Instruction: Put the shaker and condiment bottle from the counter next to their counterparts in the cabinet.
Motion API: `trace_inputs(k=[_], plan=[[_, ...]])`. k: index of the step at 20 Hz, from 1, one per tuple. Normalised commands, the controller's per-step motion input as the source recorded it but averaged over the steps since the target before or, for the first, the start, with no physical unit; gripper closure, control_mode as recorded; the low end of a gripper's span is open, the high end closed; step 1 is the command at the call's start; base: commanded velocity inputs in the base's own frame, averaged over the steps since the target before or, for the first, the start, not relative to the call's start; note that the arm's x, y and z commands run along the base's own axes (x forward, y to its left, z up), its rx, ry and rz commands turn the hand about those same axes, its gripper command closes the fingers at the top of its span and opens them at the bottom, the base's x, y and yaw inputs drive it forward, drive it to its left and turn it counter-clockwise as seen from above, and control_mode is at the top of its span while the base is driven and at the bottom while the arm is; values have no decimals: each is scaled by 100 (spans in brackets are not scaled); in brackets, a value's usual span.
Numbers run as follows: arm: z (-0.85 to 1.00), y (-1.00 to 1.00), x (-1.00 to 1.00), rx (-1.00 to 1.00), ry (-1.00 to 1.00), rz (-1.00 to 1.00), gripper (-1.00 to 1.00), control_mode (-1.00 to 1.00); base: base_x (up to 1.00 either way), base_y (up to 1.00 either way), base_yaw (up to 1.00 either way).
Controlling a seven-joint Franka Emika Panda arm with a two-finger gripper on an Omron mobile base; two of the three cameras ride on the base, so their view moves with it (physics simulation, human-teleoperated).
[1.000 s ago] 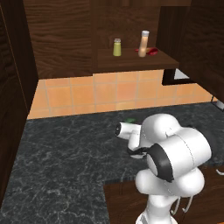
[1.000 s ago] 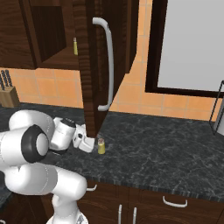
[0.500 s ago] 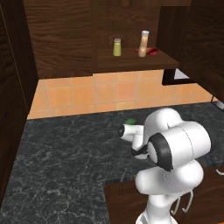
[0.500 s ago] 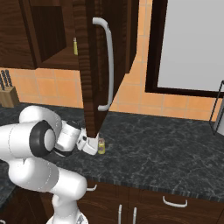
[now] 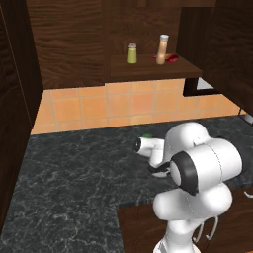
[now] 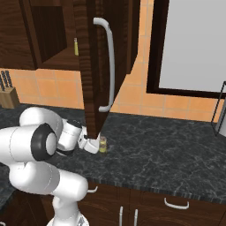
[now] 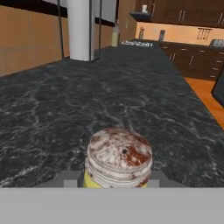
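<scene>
Down at worktop level, the gripper [image 6: 98,146] is reaching sideways, jaws pinched on the shaker [image 6: 103,144], which stands upright on the counter [image 6: 167,154] just below the lower corner of the open cabinet door [image 6: 90,66]. The hand view puts us right on top of it: the shaker's [image 7: 119,163] mottled grey, rust-flecked cap sits dead centre with a sliver of yellow body under it, and a grey finger pad [image 7: 72,178] presses against each flank. The veined black counter [image 7: 87,105] runs away beyond it toward a pale upright column and distant brown cabinetry. Pull back to the right base view and the arm is folded low, elbow bulging at the left, wrist laid out nearly level over the worktop, with the door's long pale handle [image 6: 109,66] hanging above the hand and a knife block [image 6: 6,93] off at the far left. The left base view gives the other side: the white wrist [image 5: 150,148] points away over the counter [image 5: 74,173], and a green leafy lump [image 5: 147,135] peeks just behind it. Up in the cabinet [image 5: 148,44], on the shelf, the matching shaker [image 5: 132,53] stands well left of the peach condiment bottle [image 5: 161,49], with the red bottle [image 5: 171,58] lying just beside that one.
</scene>
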Motion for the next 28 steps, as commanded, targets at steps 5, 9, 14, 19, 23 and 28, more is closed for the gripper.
trace_inputs(k=[5, 9, 14, 19, 23, 28], plan=[[56, 0, -7, -1, -7, 2, 100, -100, 0, 0, 0], [47, 0, -25, -8, -13, 7, 100, -100, 0, 0, 0], [39, 3, -13, -3, 0, 16, 100, -100, 0, 0, 0], [41, 2, -9, 0, 0, 16, 100, -100, 0, 0, 0], [41, 1, -27, -1, -4, 13, 100, -100, 0, 0, 0], [43, 15, -34, -4, -10, 12, 100, -100, 0, 0, 0]])
